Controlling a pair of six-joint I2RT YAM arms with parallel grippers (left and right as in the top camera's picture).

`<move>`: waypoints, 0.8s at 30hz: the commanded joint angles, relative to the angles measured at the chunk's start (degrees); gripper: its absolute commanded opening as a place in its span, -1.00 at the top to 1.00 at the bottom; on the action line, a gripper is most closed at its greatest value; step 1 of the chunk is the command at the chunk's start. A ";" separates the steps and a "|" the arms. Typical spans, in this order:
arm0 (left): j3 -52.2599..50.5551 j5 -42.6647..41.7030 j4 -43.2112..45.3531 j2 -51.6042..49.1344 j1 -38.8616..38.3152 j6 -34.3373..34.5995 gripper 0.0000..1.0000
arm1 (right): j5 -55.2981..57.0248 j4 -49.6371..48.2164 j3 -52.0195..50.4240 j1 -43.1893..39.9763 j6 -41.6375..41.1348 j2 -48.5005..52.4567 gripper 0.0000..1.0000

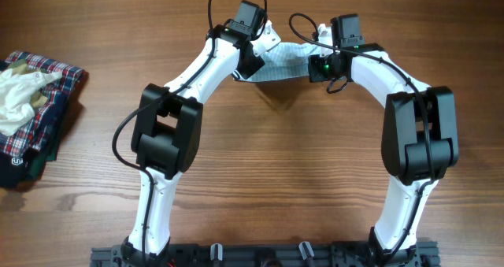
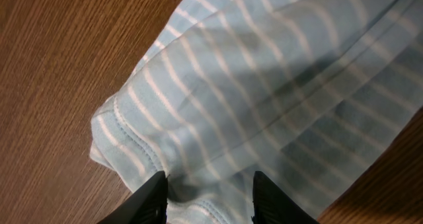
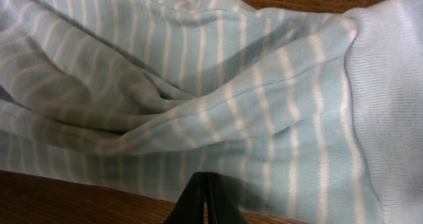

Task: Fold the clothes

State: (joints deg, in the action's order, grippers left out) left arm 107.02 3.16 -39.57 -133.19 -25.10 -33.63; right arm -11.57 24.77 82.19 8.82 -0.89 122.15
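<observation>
You have a pale blue garment (image 1: 282, 62) with thin white stripes at the upper centre; in the right wrist view, its right-hand part is plain pale blue. The bench (image 1: 276, 165) is warm brown wood grain. At the left edge, the pile (image 1: 35, 137) shows red, navy and white plaid under a crumpled cream-white piece (image 1: 20, 98).

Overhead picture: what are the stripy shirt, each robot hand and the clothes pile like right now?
striped garment: bunched up, not folded, between the two grippers.
left gripper: fingers apart with cloth between them; grip unclear.
right gripper: shut on the striped garment.
clothes pile: heaped by the table edge, white piece on top.
</observation>
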 commanded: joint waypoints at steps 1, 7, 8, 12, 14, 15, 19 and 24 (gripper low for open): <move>-0.22 0.35 -0.09 -1.20 0.26 -0.72 0.07 | -0.87 -0.04 -0.20 0.15 -0.74 1.09 0.91; -0.22 0.35 -0.39 -1.75 0.26 -0.72 -0.01 | -0.87 0.09 -0.20 0.15 -0.72 1.09 0.91; -0.22 0.35 -0.39 -1.77 0.26 -0.72 -0.01 | -0.85 0.11 -0.20 0.15 -0.70 1.09 0.91; -0.22 0.35 -0.33 -2.16 0.87 -0.72 0.06 | -0.66 0.11 -0.20 0.15 -0.72 1.09 0.92; -0.22 0.35 -0.35 -2.32 1.38 -0.70 0.10 | -0.63 0.09 -0.20 0.15 -0.74 1.09 0.91; -0.22 0.35 -0.42 -2.36 1.62 -0.68 0.17 | -0.44 0.09 -0.20 0.15 -0.74 1.09 0.91; -0.22 0.33 -1.46 -2.54 1.75 -0.68 0.31 | -0.44 0.09 -0.20 0.15 -0.76 1.09 0.91; -0.20 0.35 -1.42 -2.58 1.70 -0.66 0.92 | -0.42 0.09 -0.20 0.15 -0.76 1.09 0.91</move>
State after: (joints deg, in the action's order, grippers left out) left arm 107.02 3.42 -40.84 -134.28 -23.51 -34.26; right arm -11.57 24.80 82.19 8.82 -0.86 122.15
